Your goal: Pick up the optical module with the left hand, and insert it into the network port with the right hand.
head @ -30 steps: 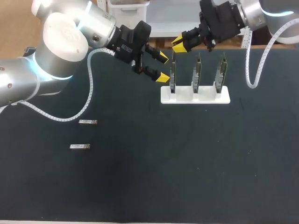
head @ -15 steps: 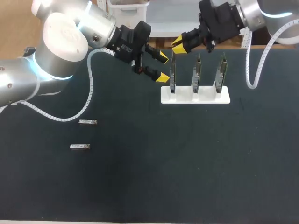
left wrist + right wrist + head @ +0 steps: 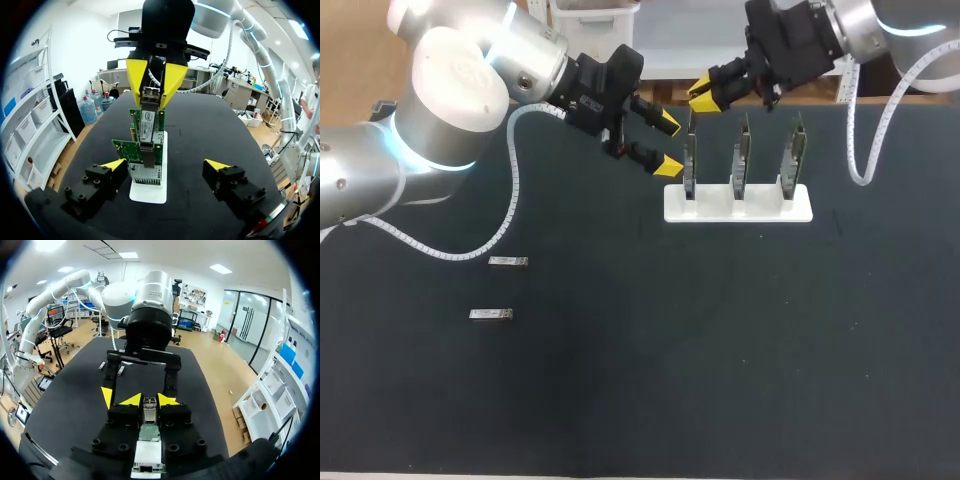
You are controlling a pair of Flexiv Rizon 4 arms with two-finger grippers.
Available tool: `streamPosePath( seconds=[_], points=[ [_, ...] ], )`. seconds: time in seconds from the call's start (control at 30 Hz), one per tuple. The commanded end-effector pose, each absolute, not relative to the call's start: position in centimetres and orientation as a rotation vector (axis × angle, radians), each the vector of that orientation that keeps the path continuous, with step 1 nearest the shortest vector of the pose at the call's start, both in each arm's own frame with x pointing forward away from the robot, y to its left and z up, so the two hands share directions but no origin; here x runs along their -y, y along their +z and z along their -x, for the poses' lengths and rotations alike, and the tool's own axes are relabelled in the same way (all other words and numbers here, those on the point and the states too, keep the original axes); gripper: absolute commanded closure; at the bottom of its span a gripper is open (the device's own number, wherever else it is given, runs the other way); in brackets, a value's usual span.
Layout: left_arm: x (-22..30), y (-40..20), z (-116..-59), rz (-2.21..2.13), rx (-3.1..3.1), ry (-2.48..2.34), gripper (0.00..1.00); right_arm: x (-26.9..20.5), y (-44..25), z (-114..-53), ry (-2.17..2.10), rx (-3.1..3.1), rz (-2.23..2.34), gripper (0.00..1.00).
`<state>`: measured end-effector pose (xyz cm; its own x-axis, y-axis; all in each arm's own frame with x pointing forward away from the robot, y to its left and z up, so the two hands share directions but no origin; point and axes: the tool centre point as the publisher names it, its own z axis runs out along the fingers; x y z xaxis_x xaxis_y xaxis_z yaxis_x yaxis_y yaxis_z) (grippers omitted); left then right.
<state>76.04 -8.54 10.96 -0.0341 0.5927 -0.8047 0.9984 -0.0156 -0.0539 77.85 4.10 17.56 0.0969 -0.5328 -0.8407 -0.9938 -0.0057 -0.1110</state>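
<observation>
The right gripper (image 3: pixel 703 97), with the optical module (image 3: pixel 150 95) clamped between its fingers, is holding still just above the top of the leftmost card (image 3: pixel 689 160).

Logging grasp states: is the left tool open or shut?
Open: the left tool has its yellow tips wide apart in both head and left wrist views, gripping nothing.

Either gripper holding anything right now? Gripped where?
Right gripper holds an optical module by its upper end, pinched between the jaws over the leftmost network card. Left gripper: open, empty.
</observation>
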Motion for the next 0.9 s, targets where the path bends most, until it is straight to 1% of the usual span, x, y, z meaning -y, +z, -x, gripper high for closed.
streamPosePath(
  seconds=[0.03, 0.9],
  points=[
    [8.61, 10.97, -76.41, -1.673, -1.685, -0.903, 0.0, -4.19, 17.63, -77.68, 0.781, -1.531, 1.632, 1.0],
    [8.61, 10.97, -76.41, -1.673, -1.685, -0.903, 0.0, -3.96, 16.69, -77.23, 0.795, -1.564, 1.618, 1.0]
  ],
)
